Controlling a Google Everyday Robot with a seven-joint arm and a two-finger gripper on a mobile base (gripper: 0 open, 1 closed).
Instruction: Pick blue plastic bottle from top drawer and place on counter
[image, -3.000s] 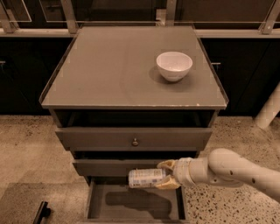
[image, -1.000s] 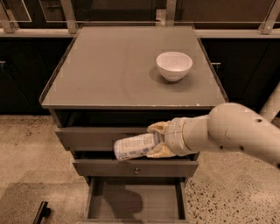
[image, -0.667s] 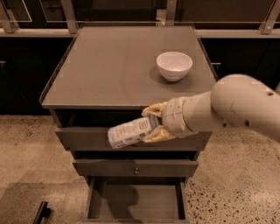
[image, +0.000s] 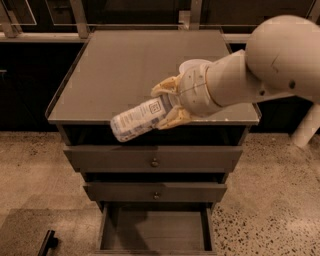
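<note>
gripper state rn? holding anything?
Gripper: closed on the blue plastic bottle, held tilted near the front edge of the counter.

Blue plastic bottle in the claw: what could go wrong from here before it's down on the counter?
1. The claw grips the blue plastic bottle by one end only, lying sideways; the long free end could droop or slip.
2. That free end appears to hang past the front edge of the counter; released here, it may roll off toward the open drawer.
3. The white bowl sits just behind the wrist and could get knocked.
</note>
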